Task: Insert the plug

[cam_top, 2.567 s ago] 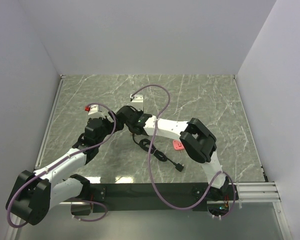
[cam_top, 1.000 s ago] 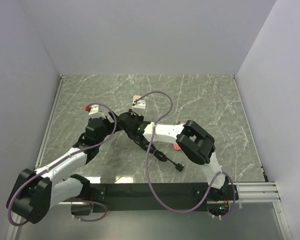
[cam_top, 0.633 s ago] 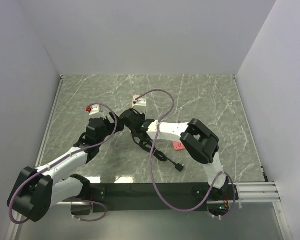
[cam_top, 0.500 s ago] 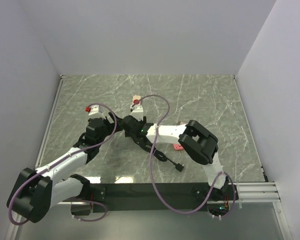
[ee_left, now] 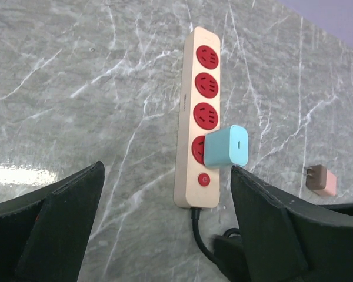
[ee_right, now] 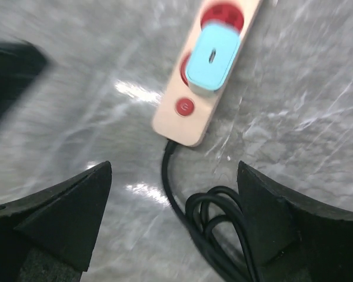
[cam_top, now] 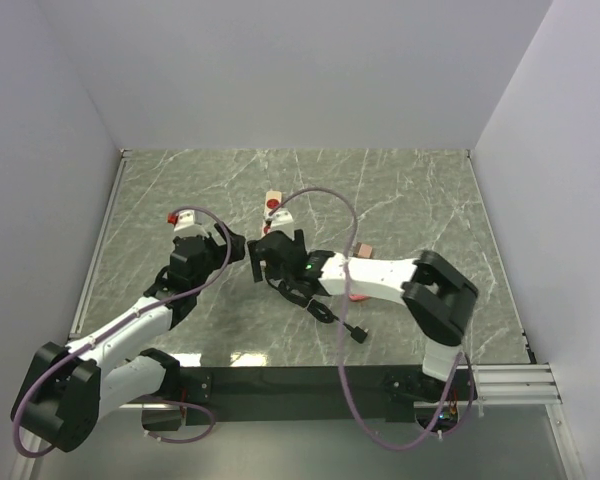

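Observation:
A beige power strip [ee_left: 188, 106] with red sockets lies on the marble table. A light-blue plug [ee_left: 225, 146] sits in the socket nearest the strip's red switch [ee_left: 204, 179]. The right wrist view shows the same plug [ee_right: 212, 57] standing in the strip [ee_right: 191, 120]. My right gripper [ee_right: 174, 167] is open and empty, hanging over the strip's cord end, apart from the plug. My left gripper [ee_left: 166, 173] is open and empty too, just short of the switch end. From above, the left [cam_top: 235, 245] gripper sits left of the strip [cam_top: 271, 198], the right one over its switch end.
The strip's black cord [ee_right: 223, 217] lies coiled under my right gripper and trails to its wall plug [cam_top: 360, 335] near the front. A small pink charger [ee_left: 320, 180] lies right of the strip. Purple cables arch over both arms.
My right gripper has opened, let go of the light-blue plug and drawn back towards the near side; the plug stays in the socket. The left gripper has hardly moved.

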You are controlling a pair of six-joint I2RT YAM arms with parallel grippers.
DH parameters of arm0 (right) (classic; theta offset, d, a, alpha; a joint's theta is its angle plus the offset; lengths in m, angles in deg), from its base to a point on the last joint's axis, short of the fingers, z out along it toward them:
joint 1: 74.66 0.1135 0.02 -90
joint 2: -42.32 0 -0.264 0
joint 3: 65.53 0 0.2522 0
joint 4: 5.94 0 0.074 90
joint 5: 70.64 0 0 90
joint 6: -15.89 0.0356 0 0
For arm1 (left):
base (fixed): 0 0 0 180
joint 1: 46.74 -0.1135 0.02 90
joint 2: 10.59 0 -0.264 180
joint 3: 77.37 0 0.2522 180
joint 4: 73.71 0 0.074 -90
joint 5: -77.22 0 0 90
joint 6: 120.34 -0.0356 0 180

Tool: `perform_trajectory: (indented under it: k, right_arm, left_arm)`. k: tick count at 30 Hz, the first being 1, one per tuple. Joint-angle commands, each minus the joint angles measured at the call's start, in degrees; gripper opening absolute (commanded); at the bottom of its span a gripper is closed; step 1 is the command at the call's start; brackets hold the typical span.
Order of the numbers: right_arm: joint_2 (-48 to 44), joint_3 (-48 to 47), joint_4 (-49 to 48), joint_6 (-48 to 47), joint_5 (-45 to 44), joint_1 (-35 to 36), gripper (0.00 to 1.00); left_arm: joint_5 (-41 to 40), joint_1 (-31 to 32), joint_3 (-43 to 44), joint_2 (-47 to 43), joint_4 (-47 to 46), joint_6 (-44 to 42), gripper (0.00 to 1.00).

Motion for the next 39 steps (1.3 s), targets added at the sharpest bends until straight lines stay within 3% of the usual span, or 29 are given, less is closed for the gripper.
perform_trajectory:
  k: [1, 6, 12, 15, 20, 26, 39]
  right_arm:
    - [-9.09, 3.16, -8.11, -2.2, -0.36, -0.11, 0.93]
    - [-17.61, 9.21, -7.96, -1.94, -2.54, -0.12, 0.95]
    - [-24.74, 15.54, 1.17, 2.88, -11.16, -3.26, 0.95]
    - [-28.26, 21.24, 3.99, 7.1, -8.38, -9.57, 0.96]
    - [-32.22, 28.3, 4.17, 10.44, -5.81, -14.18, 0.96]
    - [-27.31, 28.3, 10.59, 14.49, -6.86, -14.44, 0.96]
    - [-19.22, 27.25, 8.92, 12.92, -6.33, -16.55, 0.96]
  left_arm:
    - [-1.22, 0.05, 0.97, -2.11, 0.38, -0.89, 0.94]
    - [-1.58, 0.05, 0.88, -2.55, 0.65, -1.24, 0.95]
    - [-0.53, 0.05, 0.53, -1.94, -0.93, -1.95, 0.94]
    - [0.26, 0.05, 0.62, -1.5, -1.63, -2.39, 0.94]
    - [0.88, 0.14, 0.62, -0.97, -1.99, -2.48, 0.93]
    - [3.25, 0.23, 0.8, -0.36, -2.95, -3.53, 0.93]
    - [3.26, 2.34, 1.06, -0.36, -3.48, -5.02, 0.93]
